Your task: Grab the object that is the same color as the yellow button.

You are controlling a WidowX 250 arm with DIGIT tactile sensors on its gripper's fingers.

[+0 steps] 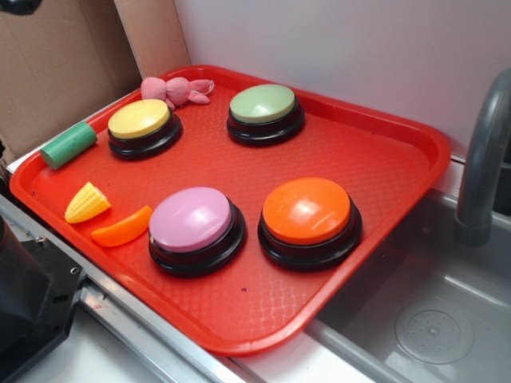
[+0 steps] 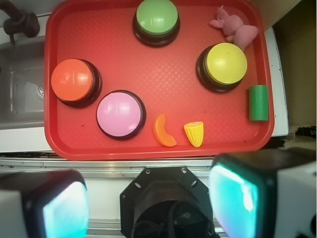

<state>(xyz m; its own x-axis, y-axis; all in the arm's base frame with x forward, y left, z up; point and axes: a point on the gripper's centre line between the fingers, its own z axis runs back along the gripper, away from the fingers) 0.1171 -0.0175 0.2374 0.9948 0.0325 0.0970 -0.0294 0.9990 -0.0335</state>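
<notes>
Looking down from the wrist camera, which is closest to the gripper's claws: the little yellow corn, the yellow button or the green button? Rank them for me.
The gripper sits at the picture's bottom edge, off the tray.
1. Yellow corn: nearest, by the tray's near rim.
2. Yellow button: farther, right side.
3. Green button: farthest, at the tray's far edge.

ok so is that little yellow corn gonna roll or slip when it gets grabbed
The yellow corn looks like hard molded plastic, so probably stiff and light. Its tapered shape suggests it could squirt out of a pinch or roll in an arc. The ribbed kernels may add some grip. It lies beside the orange slice.
</notes>
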